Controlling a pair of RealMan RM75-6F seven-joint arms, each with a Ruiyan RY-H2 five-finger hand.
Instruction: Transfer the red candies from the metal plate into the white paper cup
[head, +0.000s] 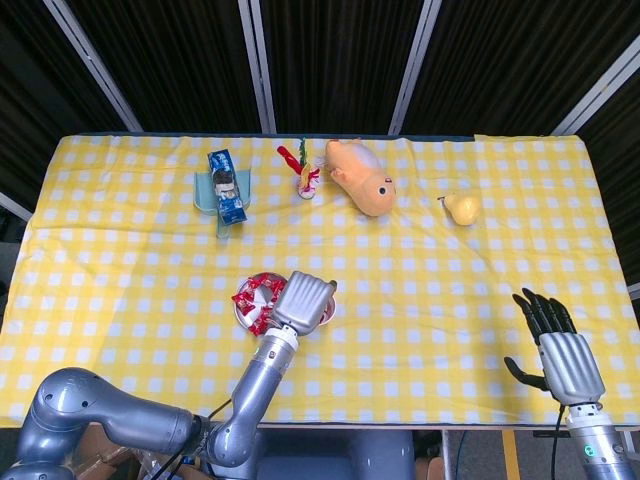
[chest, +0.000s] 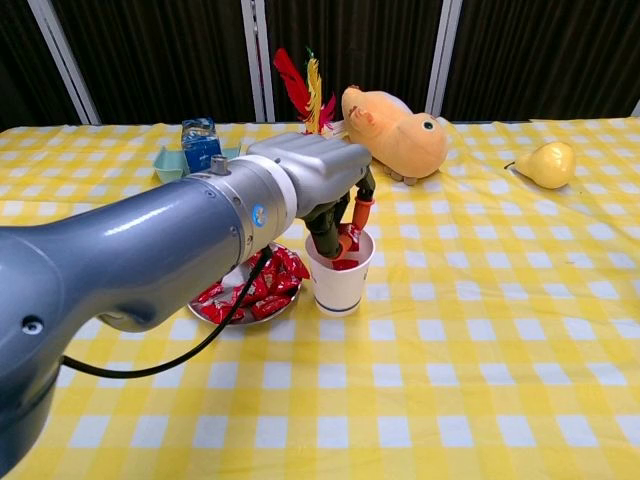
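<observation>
Reaching over the cup (chest: 339, 280), the left hand (chest: 318, 180) dips its fingertips (chest: 351, 236) inside, apparently pinching a red candy (chest: 346, 243). More candies (chest: 262, 293) fill the plate (head: 241, 313) alongside. The right hand (head: 556, 346) rests spread, holding nothing.

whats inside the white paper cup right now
Red candy shows inside the white paper cup, with the left hand dipping its fingertips in. The hand hides the cup's bottom, so no count is possible.

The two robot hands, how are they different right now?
The left robot hand reaches over the white paper cup, fingers dipping a red candy inside; the right robot hand hovers open, empty, near the table's edge. Both have silver backs and dark fingers.
</observation>
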